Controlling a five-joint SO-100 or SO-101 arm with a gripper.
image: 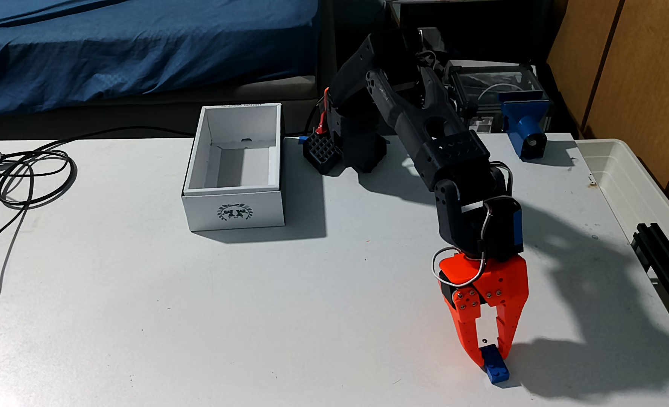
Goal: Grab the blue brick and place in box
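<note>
White and lightly scuffed, the desk (168,313) is filling most of the frame, with a bed under a blue sheet (129,43) lying along the upper left. At the lower right, the small bright blue plastic toy brick (495,368) is resting flat on the desk, its long axis running from the upper left toward the lower right, its near end pointing at the bottom edge. The orange two-finger pincer (488,357) of the black arm (434,137) is pointing down at a slant, its fingers standing slightly apart and straddling the brick's far end; whether they are pressing it I cannot tell. Well apart, left of centre, the white rectangular cardboard box (234,213) is sitting open with its dark wreath crest facing the camera, holding nothing visible inside. Black cables (31,176) are coiling at the left edge.
</note>
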